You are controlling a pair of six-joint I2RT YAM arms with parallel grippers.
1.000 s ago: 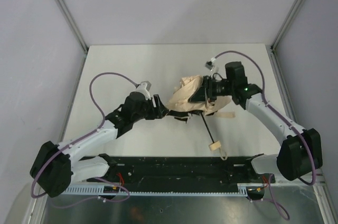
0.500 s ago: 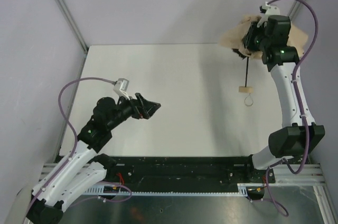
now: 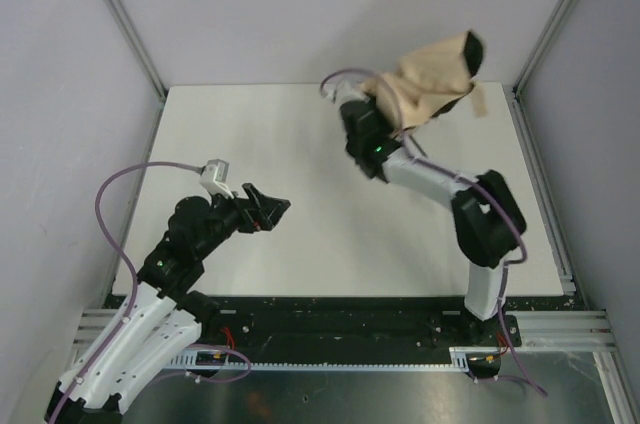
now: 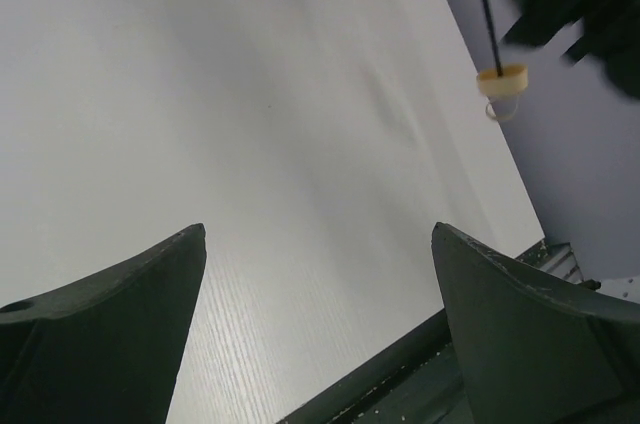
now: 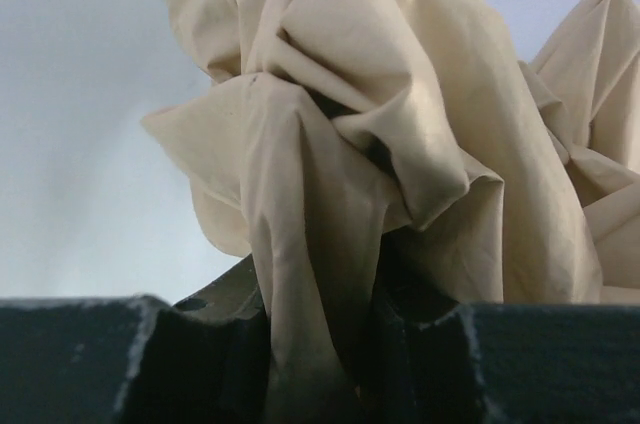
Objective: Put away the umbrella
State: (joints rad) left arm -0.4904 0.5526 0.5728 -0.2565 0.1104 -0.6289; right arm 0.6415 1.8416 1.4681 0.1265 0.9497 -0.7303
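The umbrella (image 3: 432,79) is a crumpled pale beige canopy held in the air over the back of the white table (image 3: 250,134). My right gripper (image 3: 393,107) is shut on a fold of the canopy, which fills the right wrist view (image 5: 400,124) and runs down between the jaws (image 5: 320,364). The black shaft (image 4: 487,19), the tan handle (image 4: 501,79) and its loop strap hang free in the left wrist view. My left gripper (image 3: 272,209) is open and empty, raised over the table's left half, with its jaws wide apart in its own view (image 4: 320,239).
A black rail (image 3: 340,319) runs along the table's near edge. Metal frame posts (image 3: 125,19) stand at the back corners, with grey walls on both sides. The right arm's elbow (image 3: 485,214) hangs over the right half of the table.
The right gripper swung the umbrella to the back right, then back toward the centre. The left gripper let go of the canopy and drew back left.
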